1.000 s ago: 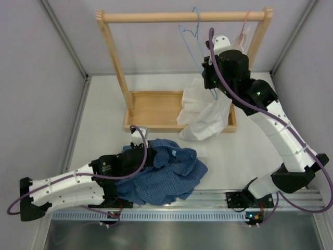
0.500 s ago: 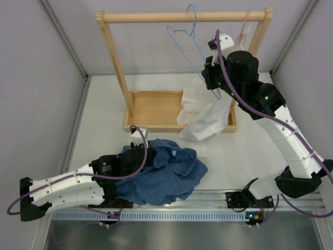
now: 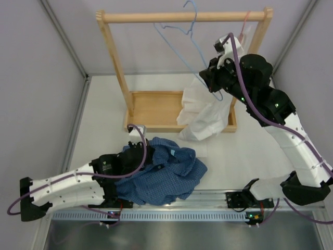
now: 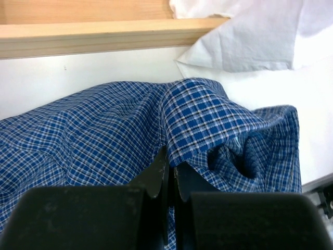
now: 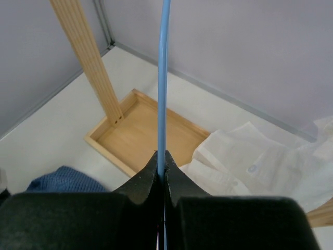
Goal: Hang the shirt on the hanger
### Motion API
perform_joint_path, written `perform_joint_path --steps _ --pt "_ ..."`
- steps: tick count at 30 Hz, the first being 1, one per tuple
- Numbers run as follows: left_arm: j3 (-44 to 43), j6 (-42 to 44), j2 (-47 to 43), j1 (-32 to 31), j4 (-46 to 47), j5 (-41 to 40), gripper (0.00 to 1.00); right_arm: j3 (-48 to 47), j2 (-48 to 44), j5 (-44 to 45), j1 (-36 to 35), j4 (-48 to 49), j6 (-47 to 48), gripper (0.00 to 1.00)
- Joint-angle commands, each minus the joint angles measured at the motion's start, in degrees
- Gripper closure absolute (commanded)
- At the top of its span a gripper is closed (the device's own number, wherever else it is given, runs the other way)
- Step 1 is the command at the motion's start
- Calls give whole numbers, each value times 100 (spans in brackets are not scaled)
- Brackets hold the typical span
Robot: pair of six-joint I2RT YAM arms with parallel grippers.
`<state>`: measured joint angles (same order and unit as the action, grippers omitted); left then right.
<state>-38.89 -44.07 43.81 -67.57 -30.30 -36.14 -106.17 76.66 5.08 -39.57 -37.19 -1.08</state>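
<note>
The dark blue checked shirt point(image 3: 164, 177) lies crumpled on the table in front of the left arm. My left gripper point(image 3: 147, 154) is shut on a fold of the shirt point(image 4: 208, 114), near its collar edge. The light blue wire hanger point(image 3: 188, 40) is lifted, its hook at the wooden rail point(image 3: 182, 16). My right gripper point(image 3: 208, 78) is shut on the hanger's lower wire, which runs straight up from the jaws in the right wrist view point(image 5: 163, 78).
A wooden rack with a tray base point(image 3: 151, 109) stands at the back. A white shirt point(image 3: 205, 112) drapes over the tray's right end on a thin pink hanger point(image 3: 244, 23). Grey walls close in on both sides.
My right gripper has risen and swung the light blue hanger up and left, its hook now at the top of the rail. The left gripper and shirt have barely moved.
</note>
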Motion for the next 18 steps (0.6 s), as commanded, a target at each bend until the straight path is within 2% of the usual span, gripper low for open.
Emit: perform_joint_path --steps 1,4,7,10,14,18 --pt "-469 -242 276 200 -98 -367 100 517 -678 -673 81 133 -41 100" --pt "-733 -198 602 761 -213 -87 100 1228 -1310 -1043 81 11 -269 100" --pt "-821 47 786 1752 -47 633 100 1967 -1978 -1456 81 -480 -419 100" --pt "-830 337 1076 2386 244 1336 100 3091 -2839 -2062 81 -666 -516 100" --pt "-935 531 1507 2907 464 1961 100 4522 -4077 -2607 81 -719 -919 100" --pt "-1216 689 1850 3215 526 2322 100 5088 -4721 -3258 81 -912 -1052 100"
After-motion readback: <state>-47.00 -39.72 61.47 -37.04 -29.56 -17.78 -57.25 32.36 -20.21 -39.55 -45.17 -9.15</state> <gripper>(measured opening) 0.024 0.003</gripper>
